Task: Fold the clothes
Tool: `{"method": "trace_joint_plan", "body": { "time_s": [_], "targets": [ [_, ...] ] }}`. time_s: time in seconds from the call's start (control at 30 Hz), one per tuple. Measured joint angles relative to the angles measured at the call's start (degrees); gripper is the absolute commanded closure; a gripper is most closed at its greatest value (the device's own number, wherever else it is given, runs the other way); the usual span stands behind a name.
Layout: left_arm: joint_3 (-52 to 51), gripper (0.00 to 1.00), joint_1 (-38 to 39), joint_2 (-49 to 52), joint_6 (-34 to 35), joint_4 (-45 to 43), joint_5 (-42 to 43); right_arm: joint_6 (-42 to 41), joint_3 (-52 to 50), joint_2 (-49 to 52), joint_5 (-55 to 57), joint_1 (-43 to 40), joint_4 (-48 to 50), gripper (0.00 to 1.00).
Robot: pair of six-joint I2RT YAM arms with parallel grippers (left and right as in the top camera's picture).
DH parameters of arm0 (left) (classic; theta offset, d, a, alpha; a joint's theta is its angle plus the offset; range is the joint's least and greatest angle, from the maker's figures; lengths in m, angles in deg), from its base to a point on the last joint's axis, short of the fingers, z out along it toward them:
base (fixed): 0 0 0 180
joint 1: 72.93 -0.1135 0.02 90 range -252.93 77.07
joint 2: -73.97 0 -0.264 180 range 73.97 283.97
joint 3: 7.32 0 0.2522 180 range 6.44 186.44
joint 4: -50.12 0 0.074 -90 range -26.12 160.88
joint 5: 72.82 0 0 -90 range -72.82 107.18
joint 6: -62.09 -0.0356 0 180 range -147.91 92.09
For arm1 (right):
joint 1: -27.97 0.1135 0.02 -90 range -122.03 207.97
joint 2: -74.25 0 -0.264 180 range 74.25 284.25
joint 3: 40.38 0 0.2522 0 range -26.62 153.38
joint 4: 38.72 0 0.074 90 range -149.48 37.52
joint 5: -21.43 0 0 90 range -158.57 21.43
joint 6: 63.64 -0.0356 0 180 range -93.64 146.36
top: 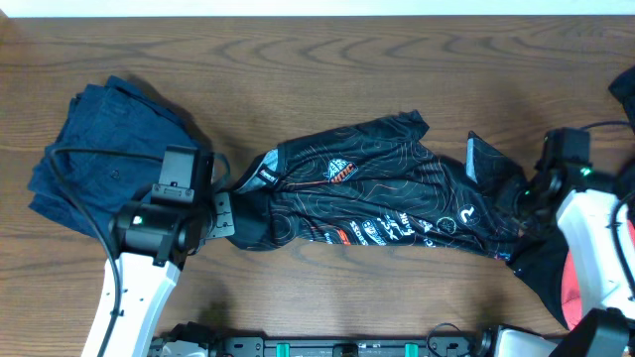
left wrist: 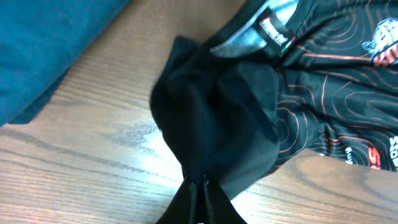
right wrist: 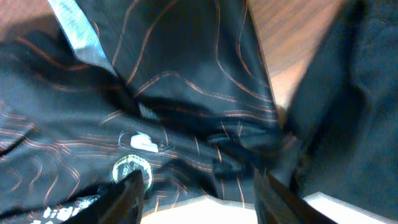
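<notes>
The black jersey [top: 367, 193] with thin orange contour lines and white logos lies stretched across the table's middle. My left gripper [top: 224, 211] is shut on the jersey's left sleeve; in the left wrist view the black cloth [left wrist: 214, 118] bunches out of the closed fingertips [left wrist: 200, 190]. My right gripper [top: 521, 198] is open over the jersey's right end; in the right wrist view the two fingers [right wrist: 199, 190] stand wide apart above the patterned cloth [right wrist: 180, 99]. A navy garment [top: 99, 149] lies crumpled at the left. A coral-red garment [top: 573, 288] shows under the right arm.
Another dark garment [top: 544, 268] lies at the right beside the coral-red one, and a dark edge [top: 623, 91] shows at the far right. The wooden table [top: 327, 59] runs bare along the back. The arm bases [top: 327, 345] sit at the front edge.
</notes>
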Motion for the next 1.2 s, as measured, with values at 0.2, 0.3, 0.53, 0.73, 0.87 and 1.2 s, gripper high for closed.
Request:
{"method": "trace_joint_plan", "body": {
  "time_s": [0.2, 0.3, 0.53, 0.73, 0.87, 1.2],
  "targets": [
    [0.0, 0.94, 0.0, 1.1, 0.0, 0.0, 0.0, -0.4, -7.9, 1.7, -0.6, 0.0, 10.4, 0.50],
    [0.0, 0.94, 0.0, 1.1, 0.0, 0.0, 0.0, -0.4, -10.1, 3.6, -0.7, 0.0, 13.2, 0.91],
    [0.0, 0.94, 0.0, 1.1, 0.0, -3.0, 0.0, 0.0, -10.4, 5.5, -2.3, 0.0, 15.8, 0.99],
    [0.0, 0.94, 0.0, 1.1, -0.5, -20.7, 0.0, 0.0, 2.3, 5.7, -4.1, -0.4, 15.1, 0.99],
    [-0.3, 0.94, 0.0, 1.1, -3.1, -42.6, -0.2, -0.4, 18.6, 5.9, -4.9, -1.8, 20.6, 1.00],
    [2.5, 0.94, -3.4, 1.2, -4.3, -64.4, -0.8, -0.4, 42.9, 5.6, -2.9, -4.2, 16.7, 0.99]
  ]
}}
